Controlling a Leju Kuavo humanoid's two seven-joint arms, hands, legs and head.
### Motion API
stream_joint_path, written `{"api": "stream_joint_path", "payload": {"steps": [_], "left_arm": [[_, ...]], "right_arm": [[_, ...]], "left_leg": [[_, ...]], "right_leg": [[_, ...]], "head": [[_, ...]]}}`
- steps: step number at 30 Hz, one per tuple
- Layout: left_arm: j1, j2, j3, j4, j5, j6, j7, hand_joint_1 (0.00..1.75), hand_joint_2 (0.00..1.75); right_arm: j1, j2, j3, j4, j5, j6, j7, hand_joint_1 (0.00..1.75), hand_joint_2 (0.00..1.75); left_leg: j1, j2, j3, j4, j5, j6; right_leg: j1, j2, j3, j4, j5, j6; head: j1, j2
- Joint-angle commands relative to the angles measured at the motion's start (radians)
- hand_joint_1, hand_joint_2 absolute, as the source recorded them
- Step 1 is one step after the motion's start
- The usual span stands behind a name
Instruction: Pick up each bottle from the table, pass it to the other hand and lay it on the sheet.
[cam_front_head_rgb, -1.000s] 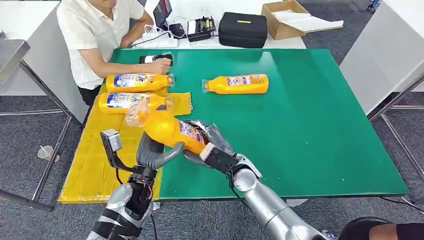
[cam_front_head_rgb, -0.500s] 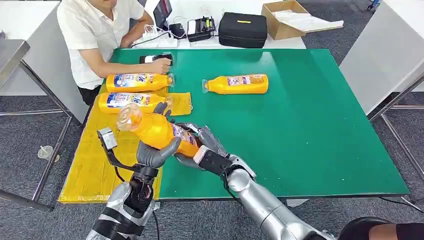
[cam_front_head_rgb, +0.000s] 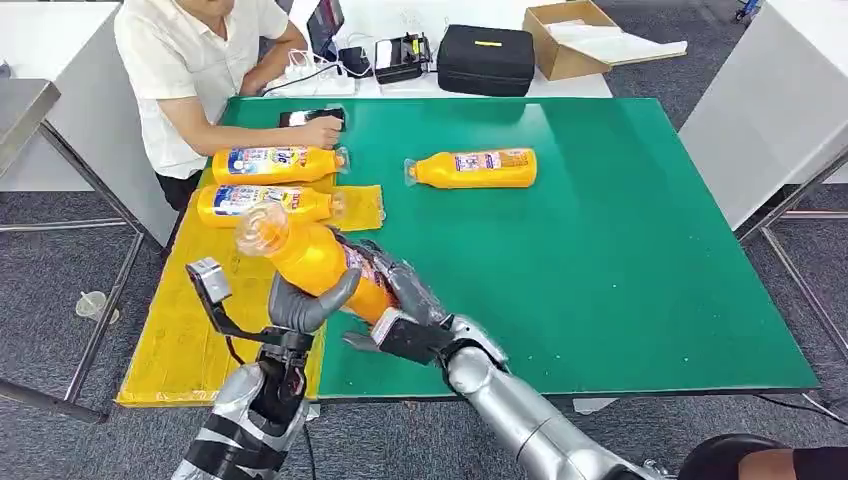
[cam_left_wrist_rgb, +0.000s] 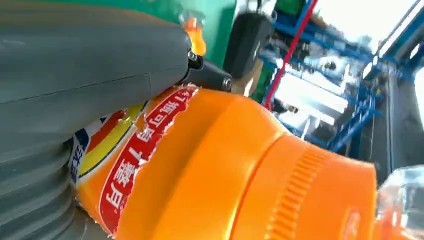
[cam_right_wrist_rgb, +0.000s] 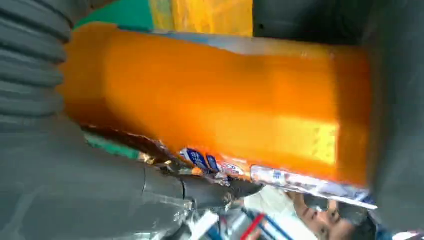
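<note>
An orange bottle (cam_front_head_rgb: 312, 258) with a clear cap hangs tilted above the near left of the green table (cam_front_head_rgb: 620, 290), cap end up and toward the sheet. My left hand (cam_front_head_rgb: 303, 302) wraps it from below at mid-body, and my right hand (cam_front_head_rgb: 398, 300) is opening at its base end. In the left wrist view the thumb (cam_left_wrist_rgb: 75, 65) presses on the bottle's label (cam_left_wrist_rgb: 135, 150). In the right wrist view the bottle (cam_right_wrist_rgb: 225, 110) sits between thumb and fingers (cam_right_wrist_rgb: 75, 190). One bottle (cam_front_head_rgb: 262, 202) lies on the yellow sheet (cam_front_head_rgb: 190, 340), another (cam_front_head_rgb: 272, 162) just beyond it. A further bottle (cam_front_head_rgb: 475, 168) lies on the table.
A person in a white shirt (cam_front_head_rgb: 190, 60) sits at the far left corner, one hand (cam_front_head_rgb: 320, 131) on a phone. A black case (cam_front_head_rgb: 486, 58), a cardboard box (cam_front_head_rgb: 565, 35) and cables stand behind the table. The sheet's near half is bare.
Both hands have carried the bottle slightly left, toward the sheet, and its cap end has tipped up. The left thumb has closed further around the bottle. The lying bottles have not moved.
</note>
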Motion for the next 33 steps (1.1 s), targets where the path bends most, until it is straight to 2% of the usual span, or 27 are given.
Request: {"api": "stream_joint_path", "payload": {"steps": [1, 4, 6, 8, 10, 16, 17, 18, 19, 20, 23, 24, 25, 26, 30, 33], "left_arm": [[-0.043, -0.009, 0.045, 0.025, 0.009, 0.130, -0.004, 1.75, 1.75], [-0.077, 0.029, 0.020, 0.050, -0.140, 0.244, -0.073, 1.75, 1.75], [-0.084, 0.068, 0.013, 0.032, -0.392, 0.409, -0.162, 1.75, 1.75], [-0.070, 0.092, 0.047, 0.009, -0.563, 0.485, -0.135, 1.75, 1.75], [-0.058, 0.088, 0.084, -0.003, -0.585, 0.455, -0.130, 1.75, 1.75], [-0.056, 0.077, 0.084, -0.001, -0.593, 0.452, -0.131, 1.75, 1.75], [-0.070, 0.100, 0.058, 0.027, -0.777, 0.578, -0.112, 1.75, 1.75], [-0.078, 0.122, 0.054, 0.043, -0.918, 0.651, -0.075, 1.75, 1.75], [-0.087, 0.156, 0.058, 0.077, -1.184, 0.731, 0.016, 1.69, 1.75], [-0.089, 0.171, 0.081, 0.099, -1.342, 0.730, 0.088, 1.69, 1.75], [-0.132, 0.205, 0.080, 0.204, -1.633, 0.591, 0.207, 1.73, 1.75], [-0.153, 0.207, 0.066, 0.239, -1.666, 0.540, 0.219, 1.68, 1.75], [-0.177, 0.207, 0.051, 0.277, -1.689, 0.478, 0.234, 1.47, 1.75], [-0.211, 0.202, 0.028, 0.326, -1.717, 0.406, 0.247, 1.34, 1.75], [-0.291, 0.175, -0.041, 0.493, -1.744, 0.237, 0.259, 1.75, 1.75], [-0.317, 0.160, -0.075, 0.591, -1.759, 0.225, 0.262, 1.75, 1.75]], "right_arm": [[0.016, -0.016, 0.045, 0.026, 0.031, -0.052, -0.007, 0.00, 0.00], [0.046, -0.032, 0.033, -0.001, 0.130, -0.251, -0.030, 0.00, 0.00], [0.086, -0.062, -0.002, -0.048, 0.143, -0.310, -0.035, 0.00, 0.00], [0.134, -0.092, -0.043, -0.093, 0.181, -0.352, -0.036, 0.00, 0.00], [0.149, -0.101, -0.061, -0.105, 0.191, -0.346, -0.044, 0.00, 0.00], [0.145, -0.092, -0.062, -0.100, 0.193, -0.342, -0.045, 0.00, 0.00], [0.154, -0.091, -0.080, -0.100, 0.242, -0.403, -0.039, 0.00, 0.00], [0.171, -0.100, -0.101, -0.111, 0.254, -0.432, -0.036, 0.00, 1.75], [0.198, -0.104, -0.148, -0.134, 0.243, -0.442, -0.041, 0.00, 1.75], [0.217, -0.107, -0.183, -0.152, 0.241, -0.438, -0.047, 0.00, 1.75], [0.256, -0.110, -0.266, -0.197, 0.246, -0.424, -0.073, 0.00, 1.75], [0.260, -0.111, -0.276, -0.209, 0.248, -0.421, -0.076, 0.00, 1.75], [0.261, -0.111, -0.280, -0.215, 0.248, -0.407, -0.081, 0.00, 1.75], [0.260, -0.106, -0.287, -0.221, 0.253, -0.392, -0.085, 0.00, 1.75], [0.243, -0.082, -0.296, -0.192, 0.250, -0.309, -0.085, 0.00, 1.75], [0.229, -0.081, -0.274, -0.171, 0.215, -0.300, -0.085, 0.00, 1.75]], "left_leg": [[0.001, 0.002, 0.003, 0.001, -0.002, 0.000], [0.002, 0.003, 0.004, 0.001, -0.003, 0.000], [0.001, -0.001, 0.002, 0.000, 0.000, 0.000], [0.001, -0.001, 0.002, 0.000, 0.000, 0.000], [0.001, 0.000, 0.003, -0.001, -0.001, 0.000], [0.001, 0.003, 0.003, 0.001, -0.002, 0.000], [0.001, 0.002, 0.003, 0.001, -0.002, 0.000], [0.001, 0.002, 0.003, 0.001, -0.002, 0.000], [0.002, 0.002, 0.004, 0.001, -0.002, -0.001], [0.001, 0.001, 0.003, 0.001, -0.001, 0.000], [0.000, 0.000, 0.003, -0.002, 0.000, 0.000], [0.001, 0.000, 0.005, -0.001, -0.001, -0.001], [0.000, -0.001, 0.003, -0.001, 0.000, 0.000], [0.001, -0.001, 0.004, 0.000, -0.001, -0.001], [0.002, -0.002, 0.001, 0.002, 0.000, 0.000], [0.000, 0.000, 0.002, 0.000, 0.000, 0.000]], "right_leg": [[0.002, 0.000, 0.004, 0.000, -0.002, -0.004], [0.003, 0.001, 0.005, 0.000, -0.002, -0.005], [0.001, -0.002, 0.003, -0.001, -0.001, -0.003], [0.001, -0.002, 0.003, -0.001, -0.001, -0.003], [0.001, -0.001, 0.004, -0.001, -0.001, -0.003], [0.002, 0.001, 0.003, 0.000, -0.001, -0.004], [0.002, 0.001, 0.003, 0.000, -0.001, -0.004], [0.002, 0.000, 0.003, 0.000, -0.001, -0.004], [0.003, -0.001, 0.005, 0.000, -0.002, -0.006], [0.002, -0.001, 0.004, 0.000, -0.001, -0.005], [0.001, -0.001, 0.003, -0.001, -0.001, -0.003], [0.002, -0.002, 0.006, -0.002, -0.001, -0.005], [0.001, -0.002, 0.003, -0.001, -0.001, -0.003], [0.002, -0.003, 0.005, -0.001, -0.002, -0.004], [0.002, -0.004, 0.002, 0.001, -0.001, -0.004], [0.001, -0.002, 0.002, 0.000, 0.000, -0.003]], "head": [[0.000, 0.000], [0.000, 0.000], [0.000, 0.000], [0.000, 0.000], [0.000, 0.000], [0.000, 0.000], [0.000, 0.000], [0.000, 0.000], [0.000, 0.000], [0.000, 0.000], [0.000, 0.000], [0.000, 0.000], [0.000, 0.000], [0.000, 0.000], [0.000, 0.000], [0.000, 0.000]]}}
